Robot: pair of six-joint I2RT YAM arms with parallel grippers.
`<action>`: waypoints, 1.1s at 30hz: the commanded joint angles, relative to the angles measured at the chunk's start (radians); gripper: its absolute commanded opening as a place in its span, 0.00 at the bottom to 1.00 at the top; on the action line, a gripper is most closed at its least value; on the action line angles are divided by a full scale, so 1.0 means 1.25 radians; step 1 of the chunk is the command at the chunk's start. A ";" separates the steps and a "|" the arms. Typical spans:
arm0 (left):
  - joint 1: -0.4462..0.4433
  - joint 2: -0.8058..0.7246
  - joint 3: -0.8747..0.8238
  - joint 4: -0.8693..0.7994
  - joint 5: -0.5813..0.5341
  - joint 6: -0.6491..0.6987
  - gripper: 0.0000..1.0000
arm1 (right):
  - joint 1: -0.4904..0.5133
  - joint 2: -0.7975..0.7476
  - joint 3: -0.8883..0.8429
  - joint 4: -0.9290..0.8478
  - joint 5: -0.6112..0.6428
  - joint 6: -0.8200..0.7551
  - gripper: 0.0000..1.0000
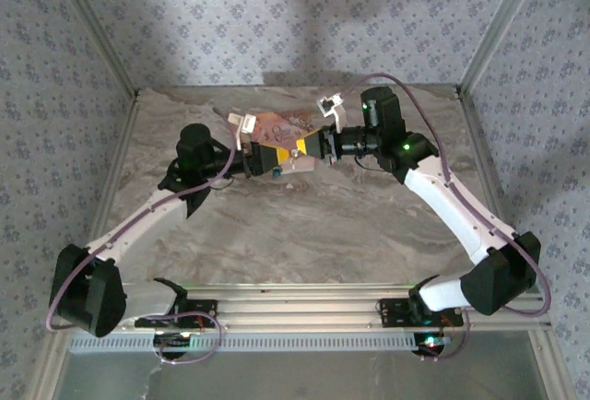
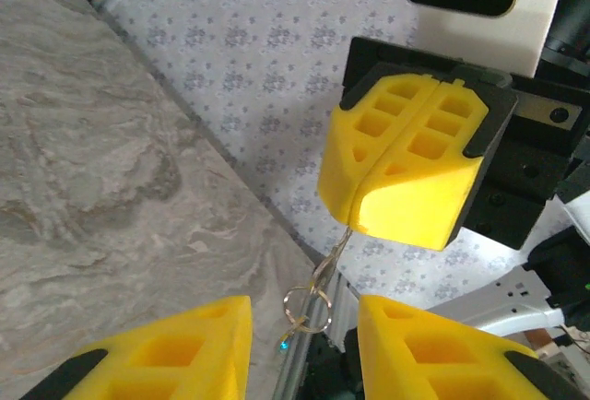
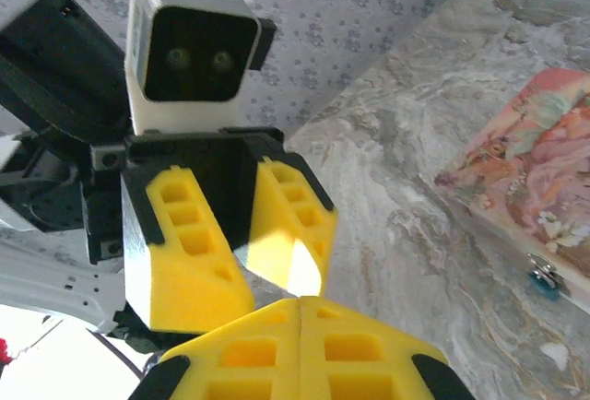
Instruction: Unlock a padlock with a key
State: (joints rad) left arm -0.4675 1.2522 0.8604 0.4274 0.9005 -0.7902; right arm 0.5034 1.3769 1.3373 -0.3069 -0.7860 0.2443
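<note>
The right pincer [image 2: 361, 223] was clenched. In the left wrist view its two yellow fingers met along a seam in the upper middle of the frame, and a thin metal stem came out of the bottom of that seam. From the stem hung the key ring [image 2: 309, 308], a small wire loop dangling free in the air. So the right pincer was grasping the key ring by its top end.

The left pincer [image 2: 302, 356] was released. Its yellow fingers [image 2: 184, 354] rose from the bottom edge of that same frame with a clear gap between them, and the loop hung in that gap, touching neither side as far as I could see. In the right wrist view the same pincer faced the camera in the left half of the frame, its two fingers splayed apart below its white and black camera block.

From above, the two pincers met nose to nose in the upper middle of the marble table [image 1: 304, 225], just in front of the pink-orange box [image 1: 284, 125].

The padlock [image 3: 544, 280] was apart from both pincers. In the right wrist view it was a tiny blue thing at the lower right, right at the box's near edge and seemingly touching it, hanging from its metal clasp.

Patterned wallpaper [image 1: 277, 22] closed off the back.
</note>
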 commanded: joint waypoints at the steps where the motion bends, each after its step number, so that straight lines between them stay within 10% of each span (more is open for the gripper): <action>1: -0.005 0.006 0.010 0.072 0.015 -0.033 0.36 | -0.001 -0.022 -0.010 0.032 -0.047 0.023 0.00; 33: -0.006 0.020 0.006 0.129 0.060 -0.079 0.20 | 0.000 -0.007 -0.027 0.080 -0.066 0.061 0.00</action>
State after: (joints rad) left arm -0.4732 1.2922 0.8604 0.5312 0.9546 -0.8848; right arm 0.5034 1.3735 1.3109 -0.2306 -0.8356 0.3035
